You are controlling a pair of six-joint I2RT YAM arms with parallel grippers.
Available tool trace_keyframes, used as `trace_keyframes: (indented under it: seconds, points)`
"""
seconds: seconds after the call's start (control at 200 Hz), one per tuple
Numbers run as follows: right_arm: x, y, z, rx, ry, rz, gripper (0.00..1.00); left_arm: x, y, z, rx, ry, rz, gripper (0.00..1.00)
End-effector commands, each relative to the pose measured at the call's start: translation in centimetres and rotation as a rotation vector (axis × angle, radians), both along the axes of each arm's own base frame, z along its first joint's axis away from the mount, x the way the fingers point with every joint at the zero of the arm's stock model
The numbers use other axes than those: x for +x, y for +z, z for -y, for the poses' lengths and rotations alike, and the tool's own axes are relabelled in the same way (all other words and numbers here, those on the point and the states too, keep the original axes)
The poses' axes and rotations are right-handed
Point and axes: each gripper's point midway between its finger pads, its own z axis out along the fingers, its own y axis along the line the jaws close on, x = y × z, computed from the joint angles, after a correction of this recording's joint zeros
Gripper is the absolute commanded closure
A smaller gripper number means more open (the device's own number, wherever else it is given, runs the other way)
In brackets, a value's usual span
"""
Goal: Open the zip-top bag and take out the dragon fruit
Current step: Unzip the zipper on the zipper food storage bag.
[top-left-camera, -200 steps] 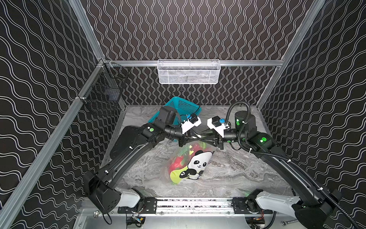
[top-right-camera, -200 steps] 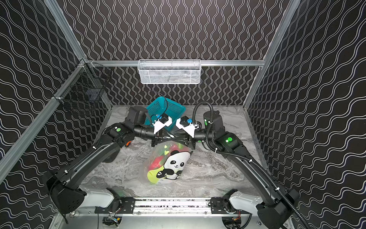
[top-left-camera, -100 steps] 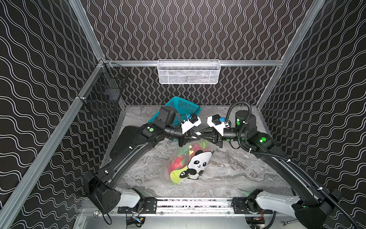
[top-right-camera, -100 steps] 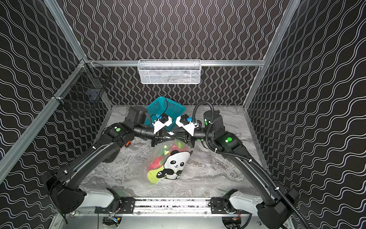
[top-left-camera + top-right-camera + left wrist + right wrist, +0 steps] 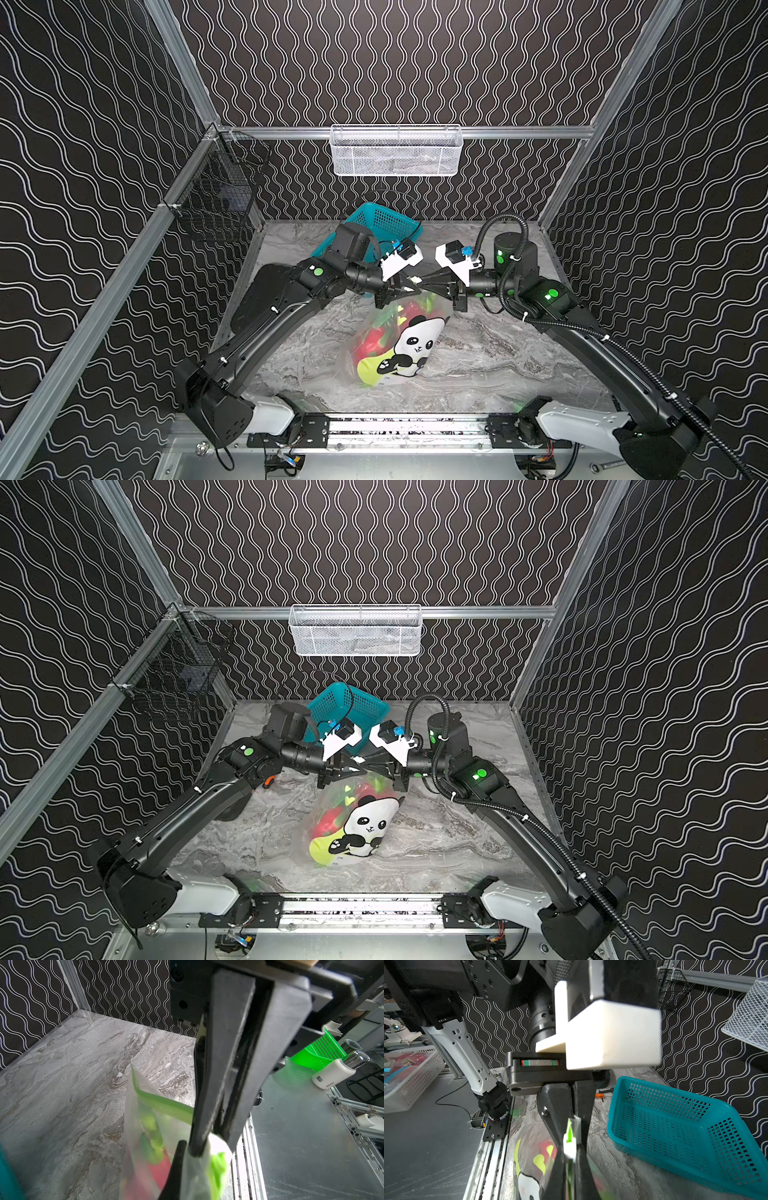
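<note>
Now that the right gripper (image 5: 424, 285) has pinched shut beside the left gripper (image 5: 408, 286), both top views show each pinching the lifted mouth of the zip-top bag (image 5: 409, 345), which sags onto the marbled tabletop (image 5: 498, 365) just in front of the teal basket (image 5: 386, 222); with two holds on it, pulling the seal apart looks next. From the left wrist, thin cloudy film hangs limp under the stiffer lime zip strip (image 5: 164, 1103), the red, green-tipped dragon fruit (image 5: 158, 1169) inside. From the right wrist, black fingers (image 5: 583, 1172) clamp that strip near the rigid, perforated basket.
</note>
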Motion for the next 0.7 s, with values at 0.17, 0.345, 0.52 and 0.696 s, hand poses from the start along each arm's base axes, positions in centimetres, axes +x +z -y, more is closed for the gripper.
trace_keyframes:
  seconds: [0.17, 0.345, 0.52, 0.696]
  points:
    - [-0.1, 2.2, 0.1, 0.024, 0.002, 0.060, 1.00, -0.5, 0.9, -0.2, -0.007, -0.006, 0.007, 0.64]
    - [0.0, 3.4, 0.3, 0.007, -0.005, 0.081, 1.00, -1.2, 2.0, -1.4, 0.011, 0.016, 0.054, 0.54]
    - [-0.5, 3.8, 0.0, -0.005, 0.024, 0.069, 1.00, -1.8, 3.8, -2.4, -0.008, 0.031, 0.103, 0.57]
    - [-1.5, 4.0, -0.3, -0.006, 0.053, 0.058, 1.00, -1.5, 3.5, -1.8, -0.020, 0.017, 0.093, 0.59]
